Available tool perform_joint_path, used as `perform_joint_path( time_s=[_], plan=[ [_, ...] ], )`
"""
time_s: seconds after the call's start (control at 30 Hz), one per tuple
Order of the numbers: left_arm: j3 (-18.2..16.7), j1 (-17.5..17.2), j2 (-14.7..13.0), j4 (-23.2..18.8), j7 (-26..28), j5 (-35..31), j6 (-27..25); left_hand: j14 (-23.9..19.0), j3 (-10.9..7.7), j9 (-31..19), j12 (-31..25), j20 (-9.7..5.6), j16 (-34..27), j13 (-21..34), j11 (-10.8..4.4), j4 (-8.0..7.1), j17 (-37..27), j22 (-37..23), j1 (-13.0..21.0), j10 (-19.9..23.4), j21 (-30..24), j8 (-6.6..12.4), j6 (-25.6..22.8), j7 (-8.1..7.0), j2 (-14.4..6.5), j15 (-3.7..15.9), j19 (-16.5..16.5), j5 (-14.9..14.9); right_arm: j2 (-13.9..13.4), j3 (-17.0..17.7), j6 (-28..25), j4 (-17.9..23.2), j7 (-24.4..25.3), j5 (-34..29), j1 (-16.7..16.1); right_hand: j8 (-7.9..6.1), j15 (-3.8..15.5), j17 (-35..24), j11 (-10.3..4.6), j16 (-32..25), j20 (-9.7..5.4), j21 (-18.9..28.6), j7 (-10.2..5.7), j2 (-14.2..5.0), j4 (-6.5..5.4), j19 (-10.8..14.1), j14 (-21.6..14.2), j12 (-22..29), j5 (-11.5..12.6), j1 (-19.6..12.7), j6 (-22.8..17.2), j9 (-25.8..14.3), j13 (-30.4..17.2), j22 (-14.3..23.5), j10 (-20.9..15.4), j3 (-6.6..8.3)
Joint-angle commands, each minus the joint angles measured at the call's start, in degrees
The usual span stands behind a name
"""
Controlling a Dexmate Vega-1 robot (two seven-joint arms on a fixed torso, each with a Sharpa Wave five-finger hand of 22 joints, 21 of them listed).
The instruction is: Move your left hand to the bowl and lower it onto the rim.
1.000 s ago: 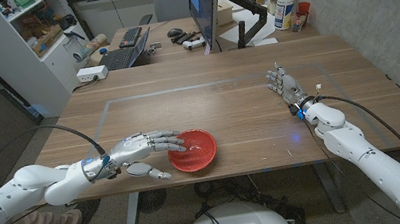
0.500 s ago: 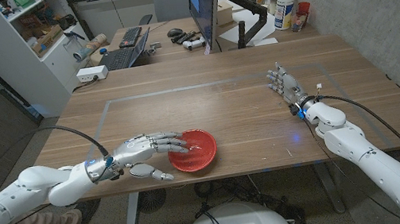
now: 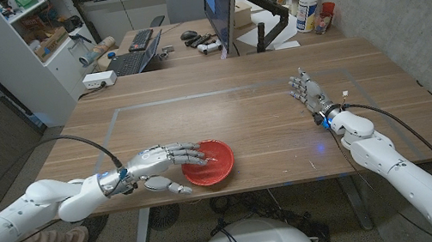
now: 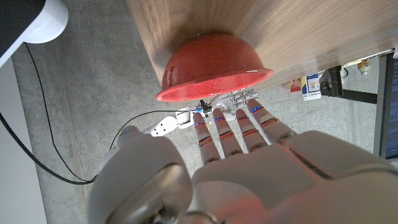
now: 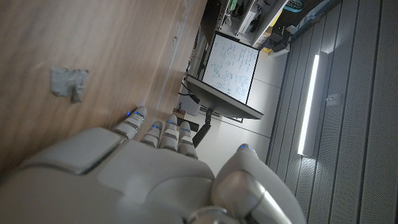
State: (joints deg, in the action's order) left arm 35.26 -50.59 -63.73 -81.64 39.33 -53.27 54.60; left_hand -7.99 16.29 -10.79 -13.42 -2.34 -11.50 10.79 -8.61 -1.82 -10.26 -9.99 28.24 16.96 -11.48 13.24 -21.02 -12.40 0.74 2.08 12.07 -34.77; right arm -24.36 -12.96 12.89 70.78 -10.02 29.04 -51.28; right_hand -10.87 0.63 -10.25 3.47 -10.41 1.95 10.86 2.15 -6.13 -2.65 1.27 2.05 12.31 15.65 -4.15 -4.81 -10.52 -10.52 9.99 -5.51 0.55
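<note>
Our left hand (image 3: 163, 159) is open, holding nothing, with its fingers (image 4: 239, 127) over the near rim of the red bowl (image 3: 213, 163). The bowl sits at the table's front edge, at three o'clock from our hand. Our right hand (image 3: 305, 89) is open, far off.

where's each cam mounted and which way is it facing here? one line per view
Head view: on the robot's head, looking down over the table; both arms enter from the bottom corners.
Left wrist view: on the left wrist, looking along the left hand at the red bowl.
Right wrist view: on the right wrist, looking along the right hand toward a monitor.
Shared: bowl and left hand show in head and left wrist views.
</note>
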Motion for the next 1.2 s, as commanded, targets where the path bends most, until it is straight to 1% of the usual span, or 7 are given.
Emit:
perform_joint_path(
  time_s=[0.03,0.33,0.67,0.83,1.2],
  plan=[
    [0.8,0.6,1.2,-0.7,-0.3,-1.0,-0.8,-0.5,0.22,-0.2,0.0,-3.46,0.0,0.3,-0.1,0.39,-0.3,-0.2,0.6,0.6,-0.1,0.38,-0.5,-0.15,0.1,9.25,0.6,-0.4,0.4,0.4,1.2,-1.3,-0.9,0.3,0.5,-0.1,-0.08,-0.2,-0.13,-0.1,0.27,0.4,-0.21,-0.2,-0.51,-0.3,0.4,0.0,0.0,0.1,-0.2,-0.1,-0.2,0.3,-0.2,-0.16],
    [1.6,1.8,1.8,-0.1,-0.9,-1.1,-0.1,-0.5,0.27,-0.2,0.1,-3.44,0.0,0.3,-0.09,0.38,-0.3,-0.2,0.6,0.8,-0.1,0.4,-0.8,-0.12,0.1,9.35,0.6,-0.5,0.2,0.7,1.1,-1.1,-0.9,0.5,0.2,-0.1,-0.07,-0.2,-0.09,-0.1,0.31,0.4,-0.28,-0.21,-0.59,-0.3,0.4,0.1,-0.1,0.2,-0.2,-0.1,-0.2,0.3,-0.3,-0.18],
    [2.5,3.5,2.3,2.1,-2.3,-0.6,1.3,-0.8,0.38,-0.2,0.1,-3.23,0.0,0.3,-0.21,0.33,-0.3,-0.2,0.6,1.1,-0.2,0.41,-1.3,-0.13,0.2,9.35,0.9,-0.6,0.2,0.8,1.2,-1.2,-0.5,0.3,-0.1,-0.09,-0.06,-0.2,-0.3,-0.1,0.29,0.4,-0.25,-0.21,-0.66,-0.3,0.4,0.1,-0.1,0.3,-0.2,-0.1,-0.2,0.3,-0.2,-0.19],
    [2.7,3.9,2.6,2.6,-1.6,-1.1,1.3,-1.1,0.47,-0.2,0.0,-3.19,0.0,0.3,-0.24,0.29,-0.3,-0.2,0.5,1.4,-0.2,0.24,-1.2,-0.16,0.3,9.43,1.0,-0.7,0.5,0.7,1.4,-2.0,-0.5,0.2,0.3,-0.08,0.0,-0.2,-0.14,-0.1,0.26,0.4,-0.26,-0.2,-0.69,-0.3,0.5,0.1,-0.1,0.4,-0.2,-0.1,-0.2,0.3,-0.3,-0.2],
    [3.3,4.5,2.8,3.8,-1.2,-1.1,1.6,-1.3,0.59,-0.1,0.2,-3.18,0.0,0.3,-0.16,0.25,-0.3,-0.2,0.6,1.4,-0.2,-0.34,-0.2,-0.18,0.3,9.53,1.3,-0.9,1.0,0.3,1.9,-3.6,-1.0,-0.1,1.7,-0.08,-0.02,-0.1,-0.29,-0.1,0.22,0.3,-0.27,-0.2,-0.77,-0.6,0.7,0.1,-0.2,0.5,-0.2,-0.1,-0.2,0.3,-0.2,-0.2]
  ],
)
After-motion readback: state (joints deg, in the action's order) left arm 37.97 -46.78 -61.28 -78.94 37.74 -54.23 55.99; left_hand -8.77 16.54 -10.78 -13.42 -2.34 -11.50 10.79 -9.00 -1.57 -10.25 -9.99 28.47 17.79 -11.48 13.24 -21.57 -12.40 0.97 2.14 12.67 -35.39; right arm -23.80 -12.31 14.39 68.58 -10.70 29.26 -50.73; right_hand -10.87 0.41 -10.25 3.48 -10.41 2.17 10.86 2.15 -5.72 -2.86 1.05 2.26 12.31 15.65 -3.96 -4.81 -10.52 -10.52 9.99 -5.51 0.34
